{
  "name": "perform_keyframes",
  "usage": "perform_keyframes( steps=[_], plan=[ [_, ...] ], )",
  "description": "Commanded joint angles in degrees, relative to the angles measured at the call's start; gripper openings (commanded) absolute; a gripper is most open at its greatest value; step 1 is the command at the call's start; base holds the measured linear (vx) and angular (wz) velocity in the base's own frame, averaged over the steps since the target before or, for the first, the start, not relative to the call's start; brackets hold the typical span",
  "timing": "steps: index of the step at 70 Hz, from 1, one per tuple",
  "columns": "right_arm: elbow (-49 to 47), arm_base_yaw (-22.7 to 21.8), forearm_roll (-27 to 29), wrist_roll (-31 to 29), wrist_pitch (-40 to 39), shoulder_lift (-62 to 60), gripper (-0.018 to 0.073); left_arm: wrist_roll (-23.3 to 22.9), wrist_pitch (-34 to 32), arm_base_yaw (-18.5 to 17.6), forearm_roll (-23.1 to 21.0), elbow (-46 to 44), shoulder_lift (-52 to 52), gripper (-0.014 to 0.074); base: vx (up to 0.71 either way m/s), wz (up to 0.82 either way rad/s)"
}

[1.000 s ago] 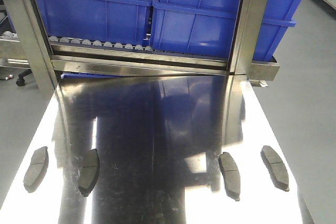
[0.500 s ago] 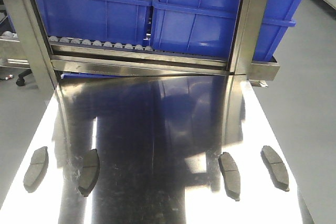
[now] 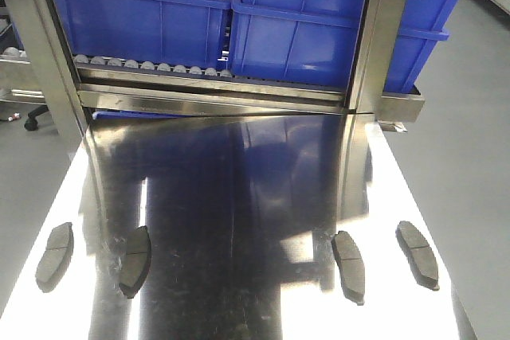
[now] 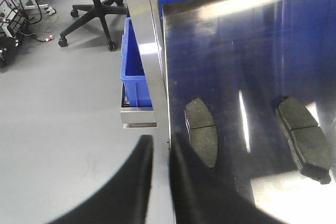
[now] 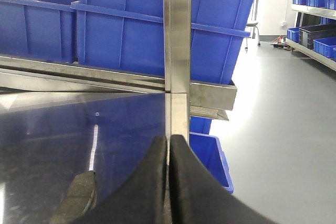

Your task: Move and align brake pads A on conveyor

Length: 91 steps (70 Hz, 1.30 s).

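Exterior front-facing view: four brake pads A (image 3: 135,260) lying on steel bench (image 3: 239,189), lower left and lower right; conveyor behind bench. Left gripper (image 4: 161,148) slightly parted, right gripper (image 5: 168,142) pressed together, both empty. Probably pre-grasp: next, opening and descending over a pad.

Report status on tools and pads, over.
Left tool slightly parted, right tool shut, both empty. Four brake pads lying on steel table; conveyor in view behind it. Nothing blocking pads.
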Motion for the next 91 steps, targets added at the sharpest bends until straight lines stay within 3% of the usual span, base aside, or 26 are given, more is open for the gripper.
perform_keyframes(
  steps=[1,11,22,42,58,91],
  plan=[
    [0.4,-0.3,-0.4,-0.3,-4.2,-0.6,-0.0004,0.0,-4.3,-0.4,-0.3,-2.1,0.4,0.0301,0.0,0.0],
    [0.4,-0.3,-0.4,-0.3,-4.2,-0.6,-0.0004,-0.8,-4.3,-0.4,-0.3,-2.1,0.4,0.058,0.0,0.0],
    [0.4,-0.3,-0.4,-0.3,-4.2,-0.6,-0.0004,-0.8,-4.5,-0.4,-0.3,-2.1,0.4,0.0724,0.0,0.0],
    [0.4,-0.3,-0.4,-0.3,-4.2,-0.6,-0.0004,-1.0,-3.8,-0.4,-2.7,-3.1,6.1,0.0683,0.0,0.0],
    [0.4,-0.3,-0.4,-0.3,-4.2,-0.6,-0.0004,-1.0,0.7,-0.4,-6.9,-11.5,21.3,0.065,0.0,0.0],
    [0.4,-0.3,-0.4,-0.3,-4.2,-0.6,-0.0004,0.6,8.0,-0.5,-6.9,-28.0,48.9,0.0604,0.0,0.0]
  ],
)
